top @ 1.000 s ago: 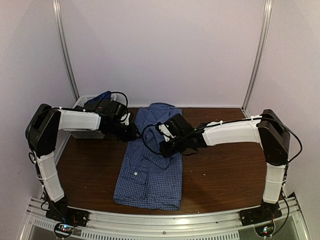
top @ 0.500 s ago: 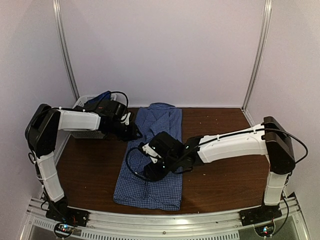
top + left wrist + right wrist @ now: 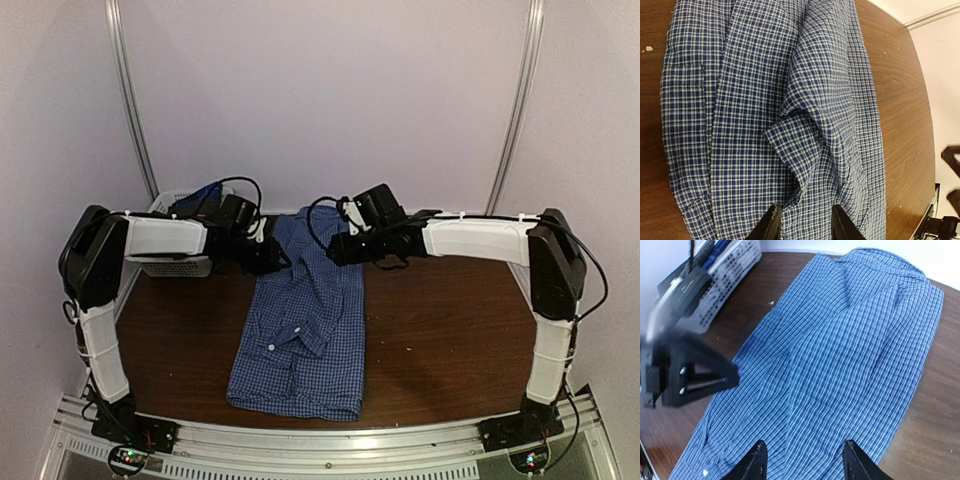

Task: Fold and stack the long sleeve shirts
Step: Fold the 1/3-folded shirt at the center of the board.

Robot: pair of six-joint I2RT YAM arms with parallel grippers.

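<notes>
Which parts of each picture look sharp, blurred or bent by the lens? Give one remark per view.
Top external view: dim and soft, checks on the shirt barely resolved. Left wrist view: checks crisp, the table edge bowed by the lens. Right wrist view: shirt fairly sharp, but the left pincer is a dark smear and the basket looks soft.

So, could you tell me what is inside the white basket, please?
Something blue, likely cloth, pokes above the basket rim; the left arm covers the rest, so anything else inside is hidden.
</notes>
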